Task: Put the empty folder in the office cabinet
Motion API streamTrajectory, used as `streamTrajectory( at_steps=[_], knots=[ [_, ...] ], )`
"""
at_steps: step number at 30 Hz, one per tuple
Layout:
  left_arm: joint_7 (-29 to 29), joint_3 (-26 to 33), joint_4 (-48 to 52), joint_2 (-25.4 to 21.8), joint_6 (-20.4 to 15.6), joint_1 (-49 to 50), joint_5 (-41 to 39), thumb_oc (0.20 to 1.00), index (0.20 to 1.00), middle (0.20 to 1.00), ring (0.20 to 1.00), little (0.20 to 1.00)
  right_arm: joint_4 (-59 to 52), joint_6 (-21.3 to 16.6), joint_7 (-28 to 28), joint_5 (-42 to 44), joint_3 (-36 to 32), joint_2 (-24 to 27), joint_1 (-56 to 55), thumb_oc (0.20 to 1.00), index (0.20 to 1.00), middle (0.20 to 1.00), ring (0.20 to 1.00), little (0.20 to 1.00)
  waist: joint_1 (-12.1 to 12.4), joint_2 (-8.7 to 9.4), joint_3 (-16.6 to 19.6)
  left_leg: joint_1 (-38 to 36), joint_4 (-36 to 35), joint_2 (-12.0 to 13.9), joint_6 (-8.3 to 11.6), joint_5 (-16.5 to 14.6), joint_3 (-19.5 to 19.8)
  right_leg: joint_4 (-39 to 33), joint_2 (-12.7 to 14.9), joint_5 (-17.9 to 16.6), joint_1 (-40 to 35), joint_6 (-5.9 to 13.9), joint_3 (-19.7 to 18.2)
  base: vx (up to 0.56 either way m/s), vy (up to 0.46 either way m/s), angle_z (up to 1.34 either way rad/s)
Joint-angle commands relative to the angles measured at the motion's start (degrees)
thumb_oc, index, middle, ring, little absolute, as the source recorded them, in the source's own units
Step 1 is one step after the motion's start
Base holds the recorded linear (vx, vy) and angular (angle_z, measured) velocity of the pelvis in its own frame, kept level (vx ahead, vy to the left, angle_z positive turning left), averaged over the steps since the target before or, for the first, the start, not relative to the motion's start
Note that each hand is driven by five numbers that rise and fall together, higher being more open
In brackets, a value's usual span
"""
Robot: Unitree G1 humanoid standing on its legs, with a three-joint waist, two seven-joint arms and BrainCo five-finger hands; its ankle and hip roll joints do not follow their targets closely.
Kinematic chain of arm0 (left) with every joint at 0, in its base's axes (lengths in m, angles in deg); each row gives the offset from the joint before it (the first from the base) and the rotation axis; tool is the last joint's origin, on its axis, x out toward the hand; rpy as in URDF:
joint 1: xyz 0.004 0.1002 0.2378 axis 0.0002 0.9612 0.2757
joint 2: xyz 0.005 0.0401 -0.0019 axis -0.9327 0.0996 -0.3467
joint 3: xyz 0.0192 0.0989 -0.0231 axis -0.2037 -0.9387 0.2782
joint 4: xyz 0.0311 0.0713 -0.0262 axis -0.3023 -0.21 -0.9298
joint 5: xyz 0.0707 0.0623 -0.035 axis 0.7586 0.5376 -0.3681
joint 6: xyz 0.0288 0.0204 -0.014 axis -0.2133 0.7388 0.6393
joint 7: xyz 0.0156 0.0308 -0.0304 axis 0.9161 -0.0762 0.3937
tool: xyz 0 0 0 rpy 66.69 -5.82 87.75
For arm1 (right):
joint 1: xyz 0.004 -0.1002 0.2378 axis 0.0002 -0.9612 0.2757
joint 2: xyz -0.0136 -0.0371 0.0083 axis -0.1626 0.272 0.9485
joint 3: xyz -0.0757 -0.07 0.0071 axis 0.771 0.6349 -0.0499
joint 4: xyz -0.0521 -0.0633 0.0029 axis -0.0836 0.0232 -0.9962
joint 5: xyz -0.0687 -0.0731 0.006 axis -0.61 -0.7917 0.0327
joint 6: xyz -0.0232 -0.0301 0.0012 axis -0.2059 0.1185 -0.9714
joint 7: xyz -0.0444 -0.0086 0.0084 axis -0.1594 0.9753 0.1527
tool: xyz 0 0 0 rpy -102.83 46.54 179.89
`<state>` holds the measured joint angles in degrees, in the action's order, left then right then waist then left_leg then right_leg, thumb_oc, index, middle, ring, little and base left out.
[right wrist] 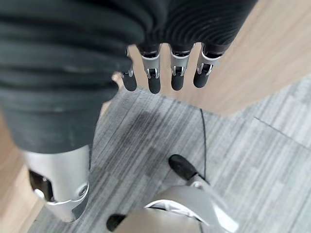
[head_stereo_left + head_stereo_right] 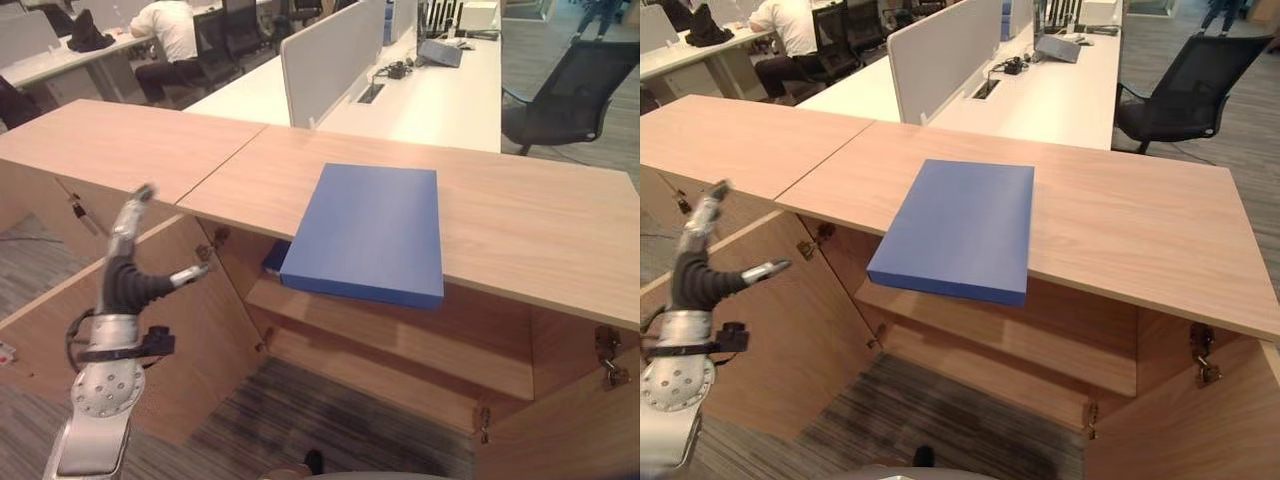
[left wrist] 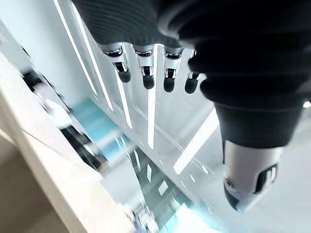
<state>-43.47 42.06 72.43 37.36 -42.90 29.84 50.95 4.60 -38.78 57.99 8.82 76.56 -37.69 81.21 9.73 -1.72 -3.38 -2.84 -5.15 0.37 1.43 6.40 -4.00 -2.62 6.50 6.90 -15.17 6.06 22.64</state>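
A flat blue folder (image 2: 372, 230) lies on the wooden cabinet top (image 2: 520, 230), its near end jutting out past the front edge over the open cabinet. Below it the cabinet's inside shelf (image 2: 400, 335) shows, with a dark blue thing (image 2: 276, 258) tucked at its back left. My left hand (image 2: 128, 272) is raised at the lower left, in front of the open left cabinet door (image 2: 150, 330), fingers straight and thumb spread, holding nothing. My right hand (image 1: 160, 73) hangs low with relaxed fingers pointing at the grey carpet, empty.
The right cabinet door (image 2: 580, 400) stands open too. Behind the cabinet are white desks (image 2: 430, 95) with a divider screen (image 2: 330, 55), a black office chair (image 2: 575, 85) and a seated person (image 2: 175, 40) at the far left.
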Motion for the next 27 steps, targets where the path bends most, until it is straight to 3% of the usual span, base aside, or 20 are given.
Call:
streamTrajectory(
  at_steps=[1, 10, 17, 19, 20, 27],
  knots=[
    [-2.14, -0.55, 3.79, -1.65, -2.71, -2.93, 1.44, 1.0, 1.0, 1.0, 1.0, 1.0, 2.68, 1.36, 0.23, -2.19, 3.04, -0.55, 4.49, 1.0, 1.0, 1.0, 1.0, 1.0, -0.93, 2.27, -0.09, -2.25, 0.15, 3.53, 2.89, -7.82, 0.25, -2.38, 3.53, -6.21, 3.54, 3.78, 0.58, 0.0, 0.0, 0.0],
    [-5.01, -11.03, 5.28, -5.51, -3.14, -10.16, 3.52, 1.0, 1.0, 1.0, 1.0, 1.0, 2.17, 1.81, 0.09, -3.55, 5.78, -2.03, 5.32, 1.0, 1.0, 1.0, 1.0, 1.0, -1.99, 2.28, 0.32, -2.74, 0.15, 3.71, 3.0, -8.27, -0.08, -2.38, 3.47, -6.08, 3.38, 3.79, 0.23, 0.0, 0.0, 0.0],
    [-5.96, -15.01, 4.8, -5.87, -3.39, -11.87, 2.67, 1.0, 1.0, 1.0, 1.0, 1.0, 2.05, 1.85, 0.04, -3.78, 6.61, -2.45, 4.87, 1.0, 1.0, 1.0, 1.0, 1.0, -2.79, 2.35, 0.45, -3.14, 0.15, 3.65, 2.99, -8.61, -0.39, -2.38, 3.51, -6.18, 3.22, 3.84, 0.05, 0.0, 0.002, -0.01],
    [-6.02, -15.54, 4.45, -5.92, -3.41, -12.15, 2.69, 1.0, 1.0, 1.0, 1.0, 1.0, 2.03, 1.85, 0.04, -3.88, 6.62, -2.45, 4.75, 1.0, 1.0, 1.0, 1.0, 1.0, -2.85, 2.35, 0.45, -3.2, 0.15, 3.65, 2.99, -8.65, -0.47, -2.38, 3.49, -6.18, 3.23, 3.84, -0.06, 0.0, 0.0, 0.0],
    [-4.23, -14.1, 5.89, -4.86, -2.29, -12.13, 2.79, 1.0, 1.0, 1.0, 1.0, 1.0, -2.24, -1.46, -0.01, -1.28, 8.86, -3.34, 3.56, 1.0, 1.0, 1.0, 1.0, 1.0, -3.59, 2.86, 0.37, -3.29, 0.15, 3.85, 2.97, -8.64, -0.73, -2.38, 3.35, -6.19, 3.51, 3.67, -0.74, -0.04, -0.039, -0.02],
    [-6.58, -13.5, 4.57, -6.68, -0.96, -13.29, 9.07, 1.0, 1.0, 1.0, 1.0, 1.0, -1.41, -1.3, -1.58, -2.6, 8.32, -2.86, 0.88, 1.0, 1.0, 1.0, 1.0, 1.0, -5.32, 3.72, 0.78, -2.97, 0.15, 4.13, 2.87, -8.79, -1.35, -2.38, 3.03, -6.31, 4.47, 3.6, -2.11, -0.01, -0.026, -0.14]
  ],
)
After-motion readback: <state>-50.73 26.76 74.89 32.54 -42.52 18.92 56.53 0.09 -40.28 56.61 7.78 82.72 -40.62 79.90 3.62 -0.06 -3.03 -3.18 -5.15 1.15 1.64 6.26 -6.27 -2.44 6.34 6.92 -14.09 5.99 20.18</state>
